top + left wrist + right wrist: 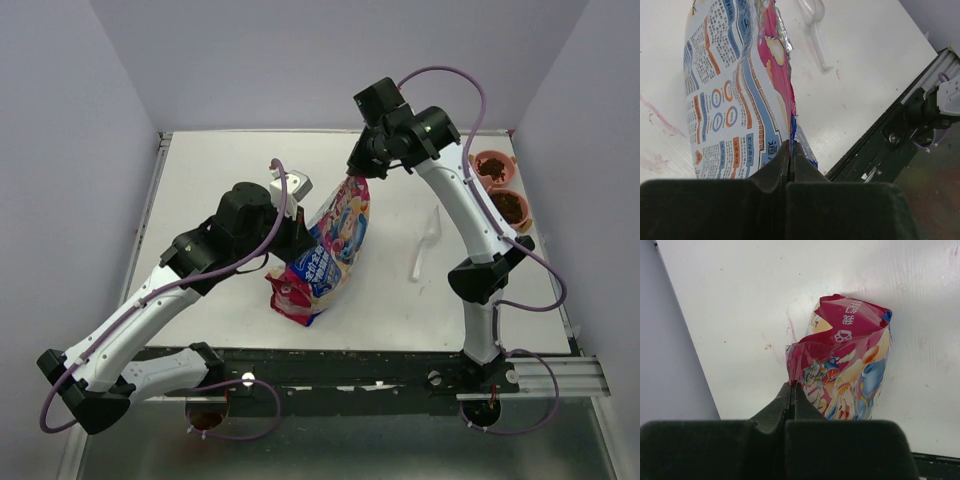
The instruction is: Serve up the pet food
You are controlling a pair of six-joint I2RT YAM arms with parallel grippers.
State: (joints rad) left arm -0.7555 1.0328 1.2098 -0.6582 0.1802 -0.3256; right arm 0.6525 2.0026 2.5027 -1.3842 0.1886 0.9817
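Both arms are on the bag (335,245), which is held up, slightly tilted, over the middle of the table (230,170). The left gripper (791,150) has its fingers pressed together on a seam edge on the bag's side. The right gripper (792,390) is pinched likewise on a crumpled pink fold at the top corner. Neither pincer shows a gap beyond the film it holds. The pet food (492,166) shows as dark brown fill in two small orange bowls (518,190) at the table's right far edge, well apart from the bag. Whatever kibble is inside the bag is hidden from all three views. The clear scoop (425,245) lies flat between the bag and the bowls, touching neither. We judge the step in hand to be bag handling with two grips, most likely spreading or steadying its mouth. We cannot tell whether the mouth is open: the top looks creased and a foil edge shows in the left wrist view. If the bowls count as filled, serving is far along. For the next move, one grip should keep the bag upright while the other lets go. A slack film edge could slip, and the bag could tip toward the near rail (380,365).
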